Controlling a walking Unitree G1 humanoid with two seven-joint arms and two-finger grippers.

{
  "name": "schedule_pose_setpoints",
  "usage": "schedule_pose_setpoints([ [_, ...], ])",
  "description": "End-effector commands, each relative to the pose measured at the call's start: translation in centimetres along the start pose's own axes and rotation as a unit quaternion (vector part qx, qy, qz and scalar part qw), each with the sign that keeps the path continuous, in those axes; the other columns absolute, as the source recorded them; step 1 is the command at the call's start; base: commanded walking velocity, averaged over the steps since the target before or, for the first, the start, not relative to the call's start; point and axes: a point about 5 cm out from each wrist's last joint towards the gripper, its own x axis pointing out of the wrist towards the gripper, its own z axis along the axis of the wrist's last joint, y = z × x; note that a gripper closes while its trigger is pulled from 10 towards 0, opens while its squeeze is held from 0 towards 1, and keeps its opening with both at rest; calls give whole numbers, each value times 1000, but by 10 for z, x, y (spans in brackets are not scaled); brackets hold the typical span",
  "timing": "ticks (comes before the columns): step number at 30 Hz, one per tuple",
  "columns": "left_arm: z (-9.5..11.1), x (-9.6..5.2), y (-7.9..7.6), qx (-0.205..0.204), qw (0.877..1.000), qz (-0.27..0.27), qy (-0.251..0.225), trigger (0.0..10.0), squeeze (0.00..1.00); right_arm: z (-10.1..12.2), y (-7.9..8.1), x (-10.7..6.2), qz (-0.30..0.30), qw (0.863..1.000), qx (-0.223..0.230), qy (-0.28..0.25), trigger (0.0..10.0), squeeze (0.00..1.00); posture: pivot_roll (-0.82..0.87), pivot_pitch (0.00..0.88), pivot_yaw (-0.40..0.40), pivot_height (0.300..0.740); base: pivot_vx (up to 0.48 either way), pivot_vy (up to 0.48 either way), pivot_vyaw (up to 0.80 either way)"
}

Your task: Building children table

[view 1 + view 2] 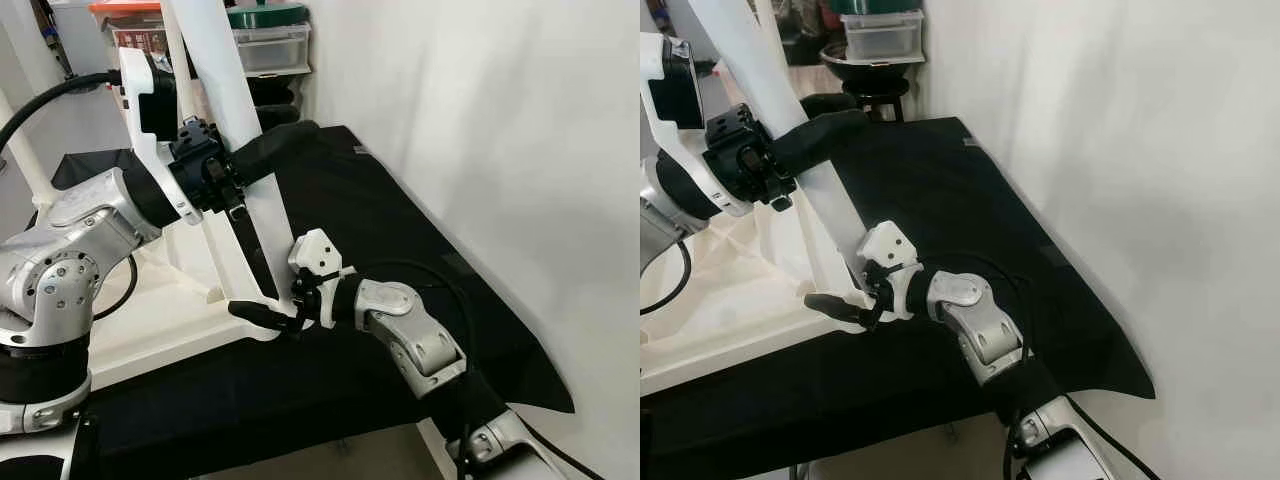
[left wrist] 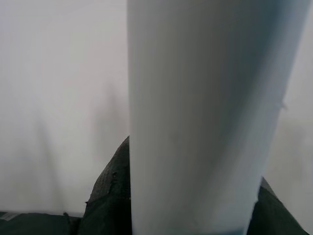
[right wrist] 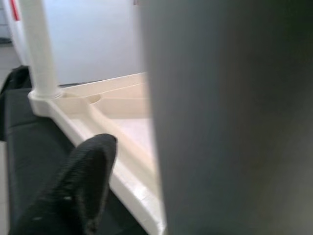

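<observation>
Head views: I log the upturned cream tabletop (image 1: 170, 320) on the black-draped worktop (image 1: 400, 230), my left claw (image 1: 240, 160) clenched round a white table leg (image 1: 225, 90), my right claw (image 1: 262, 312) beside that leg's base. Left wrist: the leg (image 2: 200, 117) between the fingers. Right wrist: a black finger (image 3: 73, 191) beside the tabletop rim (image 3: 122, 176), another leg (image 3: 39, 49) standing upright.

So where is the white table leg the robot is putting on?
The white table leg stands tilted at the near right corner of the upside-down tabletop, held by the left gripper higher up, with the right gripper beside its base.
</observation>
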Motion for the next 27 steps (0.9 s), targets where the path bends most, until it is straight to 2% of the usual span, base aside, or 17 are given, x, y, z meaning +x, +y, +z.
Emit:
schedule_pose_setpoints([
  [1, 6, 21, -23, -27, 994, -99, -47, 0, 0, 4, 12, 19, 30, 1000, -2, -1, 196, 0, 39, 0, -4, 740, 0, 0, 0],
  [9, 5, 25, -25, -33, 992, -107, -49, 0, 0, 4, 9, 23, 27, 999, -27, 6, 0, 0, 38, 0, -2, 740, 0, 0, 0],
  [15, 2, 28, -28, -40, 991, -116, -49, 0, 0, -4, 5, 24, 21, 997, -53, 47, 0, 0, 36, 0, -4, 740, 0, 0, 0],
  [20, 1, 30, -29, -43, 991, -119, -48, 0, 0, -8, 3, 23, 16, 996, -61, 61, 0, 0, 34, 0, -5, 740, 0, 0, 0],
  [21, 0, 31, -28, -46, 992, -106, -49, 4745, 35, -6, -1, 22, 4, 997, -56, 53, 0, 0, 32, 0, -5, 740, 0, 0, 0],
  [22, 0, 31, -28, -46, 992, -106, -49, 4745, 35, -6, -1, 22, 4, 997, -56, 53, 0, 0, 32, 0, -5, 740, 0, 0, 0],
  [23, -3, 30, -26, -50, 993, -92, -47, 10000, 1000, 0, -7, 19, -17, 998, -42, 33, 0, 0, 29, 0, -2, 740, 0, 0, 0],
  [25, -4, 28, -25, -52, 994, -91, -44, 10000, 1000, 3, -10, 18, -26, 999, -36, 24, 0, 0, 29, 0, -2, 740, 0, 0, 0],
  [27, -7, 19, -20, -50, 996, -62, -38, 10000, 1000, 12, -20, 13, -59, 998, -15, -8, 0, 0, 25, 0, -2, 740, 0, 0, 0],
])
